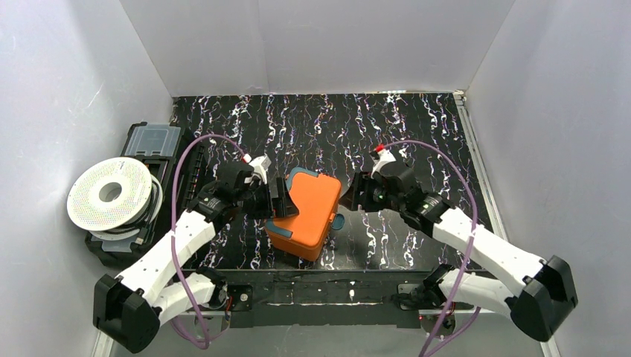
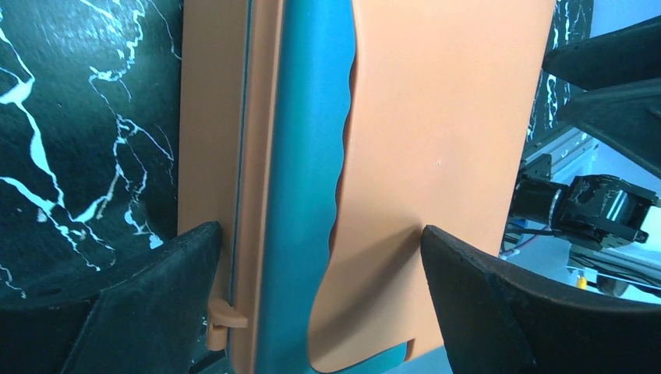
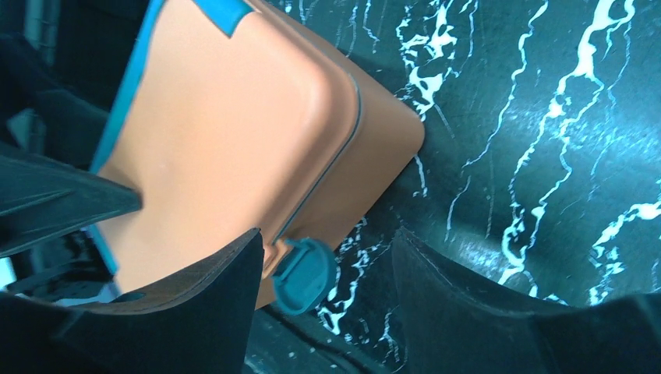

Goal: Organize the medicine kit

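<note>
The medicine kit (image 1: 306,214), an orange box with teal trim, sits closed at the middle of the marbled mat, lying flat. My left gripper (image 1: 280,202) is at its left end. In the left wrist view the left gripper (image 2: 321,241) has a finger on each side of the kit (image 2: 436,117), not shut on it. My right gripper (image 1: 351,195) is open at the kit's right side. In the right wrist view the teal latch (image 3: 304,274) hangs open between the fingers of the right gripper (image 3: 327,284), and one finger (image 3: 195,312) lies over the kit's lid (image 3: 226,140).
A black case with a clear lid (image 1: 152,140) stands at the far left. In front of it a white perforated spool (image 1: 111,193) rests on a dark tray (image 1: 119,245). White walls close in the mat on three sides. A metal rail (image 1: 335,286) runs along the near edge.
</note>
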Robot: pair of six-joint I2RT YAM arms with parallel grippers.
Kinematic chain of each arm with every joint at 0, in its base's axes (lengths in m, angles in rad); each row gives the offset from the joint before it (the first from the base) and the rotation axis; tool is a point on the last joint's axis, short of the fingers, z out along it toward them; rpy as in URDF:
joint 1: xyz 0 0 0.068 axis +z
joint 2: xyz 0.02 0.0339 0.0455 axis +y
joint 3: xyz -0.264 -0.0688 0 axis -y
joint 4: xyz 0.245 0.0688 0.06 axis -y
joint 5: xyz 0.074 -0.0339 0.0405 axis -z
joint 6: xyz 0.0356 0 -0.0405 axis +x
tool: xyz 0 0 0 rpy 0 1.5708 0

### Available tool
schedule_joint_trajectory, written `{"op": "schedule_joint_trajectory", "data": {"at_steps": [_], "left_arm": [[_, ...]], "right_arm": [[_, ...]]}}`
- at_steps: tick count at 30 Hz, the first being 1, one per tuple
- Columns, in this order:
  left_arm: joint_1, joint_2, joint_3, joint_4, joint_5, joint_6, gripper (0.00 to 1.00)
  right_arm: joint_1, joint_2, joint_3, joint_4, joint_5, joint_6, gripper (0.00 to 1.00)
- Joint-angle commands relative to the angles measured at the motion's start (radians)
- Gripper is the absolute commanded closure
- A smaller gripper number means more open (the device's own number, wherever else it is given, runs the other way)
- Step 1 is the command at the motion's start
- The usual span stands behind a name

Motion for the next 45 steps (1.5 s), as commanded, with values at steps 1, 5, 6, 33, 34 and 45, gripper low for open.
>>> {"op": "schedule_joint_trajectory", "data": {"at_steps": [1,5,6,33,34,45], "left_arm": [[-0.023,-0.05,-0.067,-0.064,0.025,-0.043,0.02],[-0.031,-0.096,-0.099,-0.042,0.038,-0.069,0.02],[-0.032,-0.108,-0.103,-0.039,0.041,-0.072,0.02],[-0.032,-0.004,0.014,-0.031,-0.022,0.017,0.02],[-0.032,-0.003,0.015,-0.029,-0.021,0.017,0.02],[-0.032,0.011,0.008,-0.021,-0.01,0.017,0.02]], "right_arm": [[-0.003,-0.097,-0.057,0.011,-0.053,0.125,0.32],[-0.003,-0.163,-0.117,0.005,-0.062,0.195,0.33],[-0.003,-0.18,-0.133,0.005,-0.06,0.21,0.34],[-0.003,-0.204,-0.345,0.275,-0.106,0.449,0.45],[-0.002,-0.201,-0.35,0.284,-0.106,0.453,0.46],[-0.002,-0.169,-0.371,0.352,-0.131,0.488,0.56]]}}
